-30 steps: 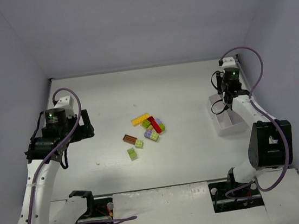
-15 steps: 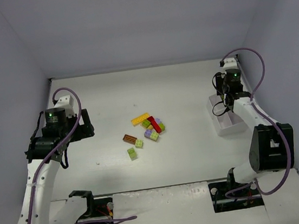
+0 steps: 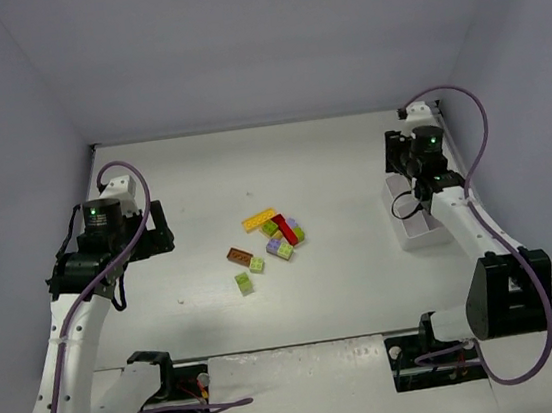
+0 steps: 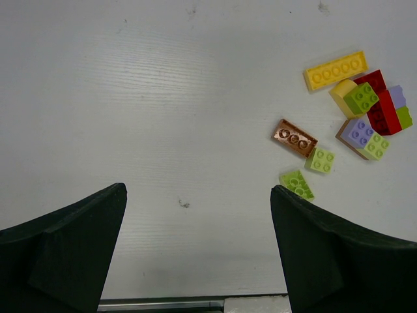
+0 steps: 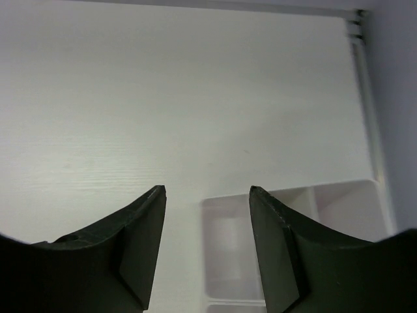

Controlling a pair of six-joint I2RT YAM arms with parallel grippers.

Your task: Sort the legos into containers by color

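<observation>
- The legos (image 3: 272, 239) lay loose in one scatter at mid-table, between the two arms and well apart from the white divided tray (image 3: 425, 233) on the right side.
- The left gripper (image 3: 156, 233) hung above the table (image 3: 332, 169) with its jaws spread wide and nothing between them.
- In its wrist view the left gripper (image 4: 197, 192) faced bare surface, and the bricks sat off to its right and ahead.
- The nearest piece to it was a lime brick (image 4: 296, 184), just beside the right finger's tip in that view and free of its neighbours.
- The brown brick (image 4: 294, 138) lay next beyond, with its long axis on a diagonal to the jaws, so a wrist turn would probably be needed to close across it.
- The right gripper (image 3: 397, 151) hovered over the tray's far end, jaws parted and empty, and looked away from the pile.
- The tray (image 5: 306, 190) compartments in its view held no brick.
- The left arm looked somewhat nearer the pile, but the right arm was the one moving and so the likelier one to pick.
</observation>
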